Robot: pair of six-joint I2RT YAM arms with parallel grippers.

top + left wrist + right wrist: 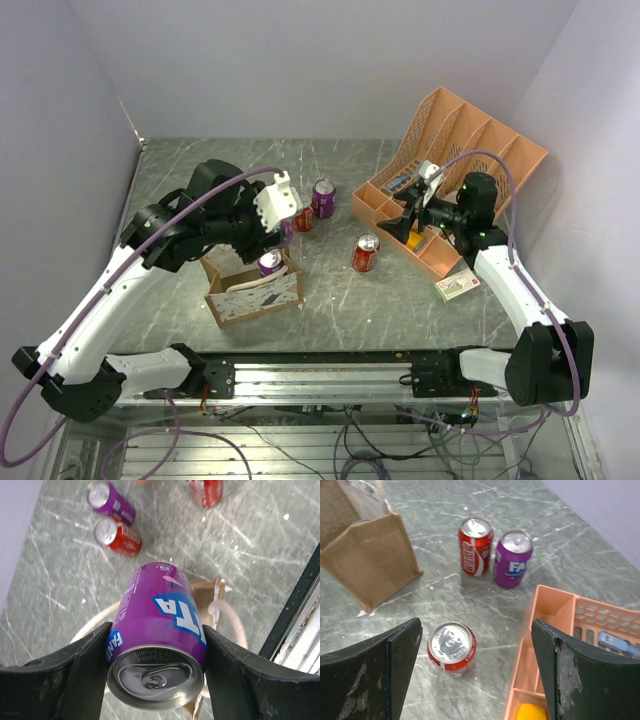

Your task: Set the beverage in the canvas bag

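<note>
My left gripper (157, 629) is shut on a purple Fanta can (160, 600), one finger on each side. In the top view the gripper (268, 252) holds this can (271, 265) tilted and high by the back right of the brown canvas bag (255, 296). The bag's brown rim (207, 587) and cream rope handle (231, 622) show under the can. My right gripper (476, 625) is open and empty above the table beside a standing red can (452, 647). In the top view it (392, 228) hovers by the organizer's front edge.
A red can (365, 252) stands mid-table. Another red can (303, 217) and a purple can (323, 197) stand together behind the bag. An orange plastic file organizer (470, 150) sits at the right with a yellow object (532, 712) inside. A small carton (456, 287) lies by its front.
</note>
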